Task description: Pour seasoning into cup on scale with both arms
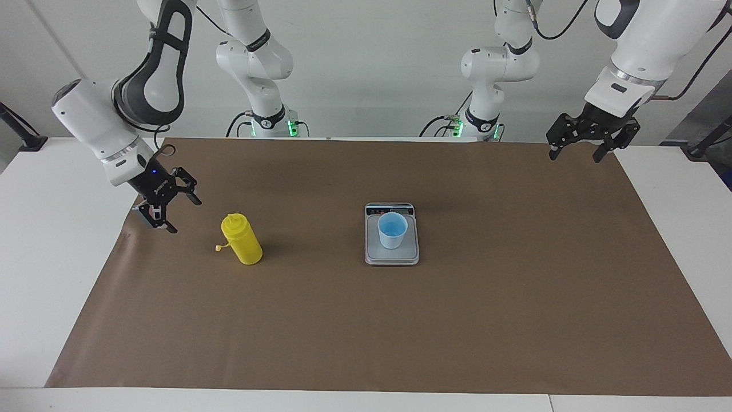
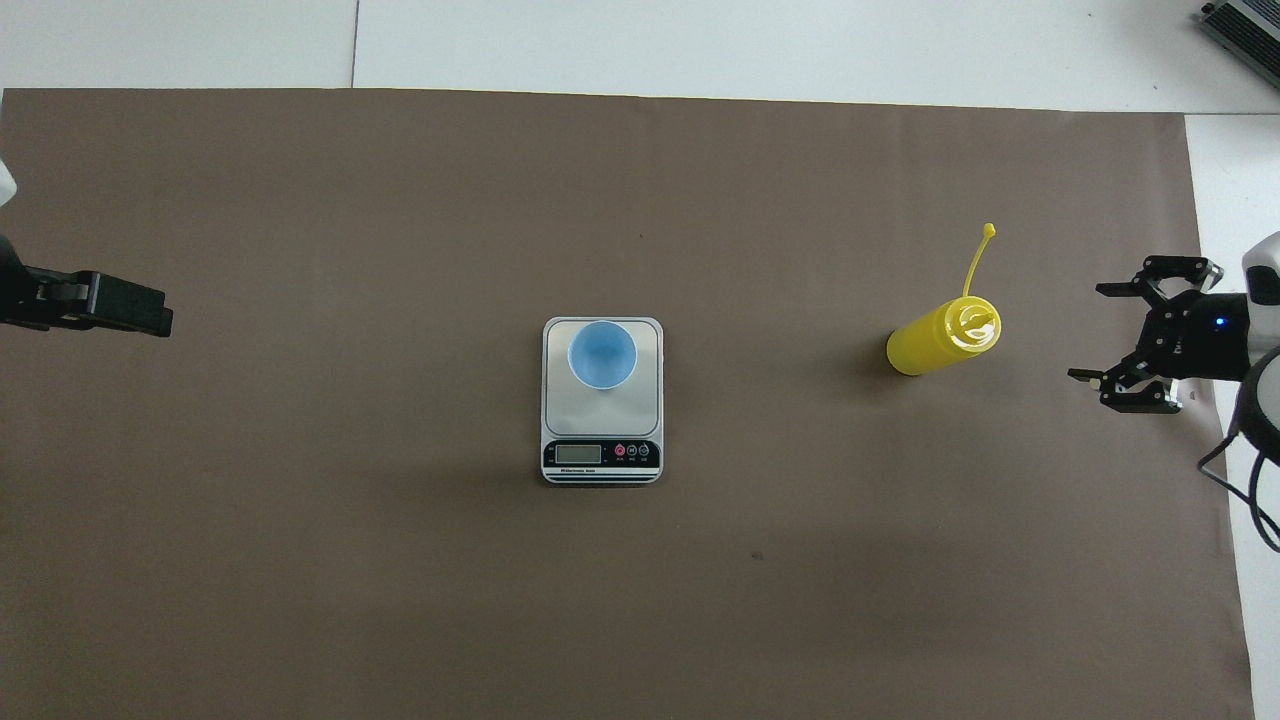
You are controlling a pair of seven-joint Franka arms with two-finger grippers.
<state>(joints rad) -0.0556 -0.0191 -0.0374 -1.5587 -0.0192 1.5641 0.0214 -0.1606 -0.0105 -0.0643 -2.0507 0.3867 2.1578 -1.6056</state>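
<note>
Seasoning bottle [image 1: 242, 246] stands upright and untouched on the brown mat [image 1: 514, 320], cap tether trailing loose. Right gripper [image 1: 167, 209] hangs jaws wide at its ten o'clock in the facing view, clear of it. Cup [image 1: 392, 230] sits on the scale [image 1: 392, 256] mid-mat. Left gripper [image 1: 576, 150] waits, jaws spread, over the middle of the mat's edge at the left arm's end.

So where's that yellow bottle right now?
The yellow bottle stands upright on the brown mat, toward the right arm's end of the table, level with the scale. Nothing is touching it.
</note>
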